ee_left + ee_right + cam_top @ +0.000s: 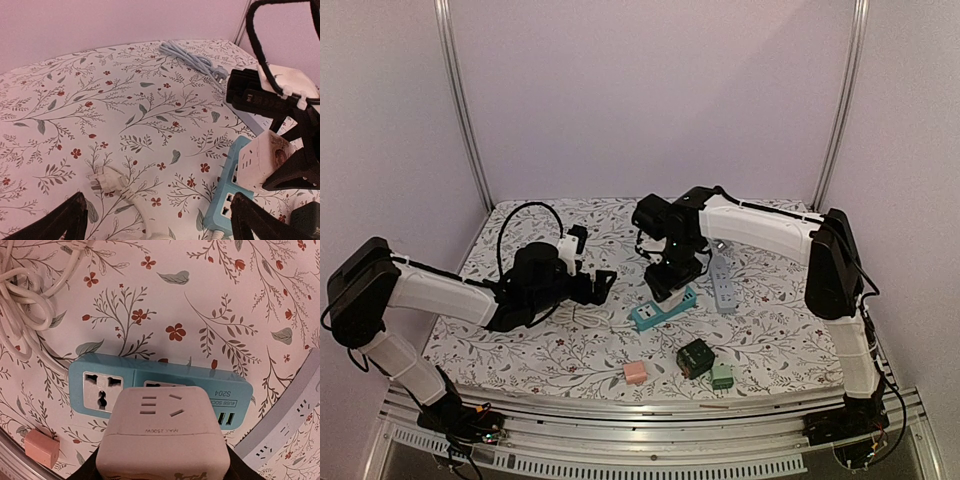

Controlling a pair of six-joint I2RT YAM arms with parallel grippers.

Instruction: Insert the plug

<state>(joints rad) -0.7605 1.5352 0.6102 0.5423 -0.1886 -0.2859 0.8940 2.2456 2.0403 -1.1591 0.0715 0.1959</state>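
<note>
A blue power strip [663, 308] lies at the table's centre; it also shows in the left wrist view [225, 200] and the right wrist view [232, 390]. My right gripper [670, 275] is shut on a white cube plug adapter [162, 435] and holds it right over the strip's middle socket, slightly tilted [260, 167]. Its prongs are hidden. My left gripper [157, 222] is open and empty, low over the table left of the strip. A white plug [105, 181] on a white cord lies on the table beyond its fingers.
A grey power strip [723, 285] lies right of the blue one, its grey cord [192, 60] farther back. A pink cube [636, 373], a dark green adapter [695, 357] and a light green one [722, 375] sit near the front edge. Coiled white cable [25, 305] lies beside the blue strip.
</note>
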